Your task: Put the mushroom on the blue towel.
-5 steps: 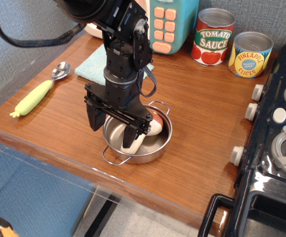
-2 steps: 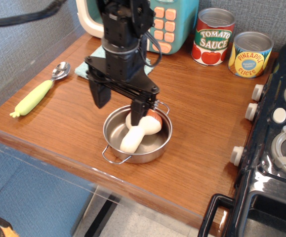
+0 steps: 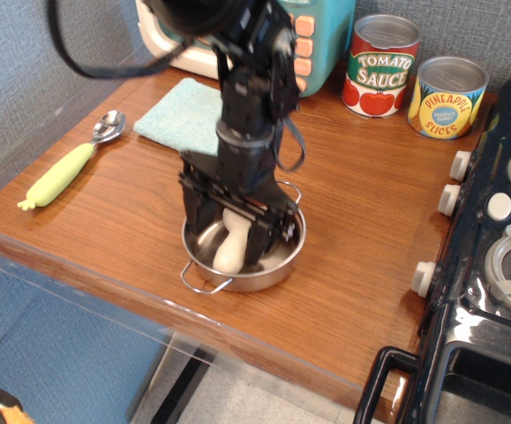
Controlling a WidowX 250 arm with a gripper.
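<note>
A grey textured wall backs a brown wooden counter (image 3: pixel 361 212), with blue flooring below its front edge. At far left lies a spoon (image 3: pixel 70 163) with a yellow-green handle and a steel bowl. Just right of it, towards the back, the blue towel (image 3: pixel 180 119) lies flat with its right side hidden by the black arm. Behind it stands a teal and cream toy appliance (image 3: pixel 312 40) with salmon buttons. In the middle, near the front edge, the gripper (image 3: pixel 233 230) reaches down into a steel pan (image 3: pixel 273 274), its 2 black fingers spread on either side of the mushroom (image 3: pixel 230 247), whose cream stem shows between them; the cap is hidden. Whether the fingers touch it, I cannot tell. Further right stand 2 cans, tomato sauce (image 3: pixel 380 64) and pineapple slices (image 3: pixel 447 95). A black toy stove (image 3: pixel 493 265) fills the right edge.
</note>
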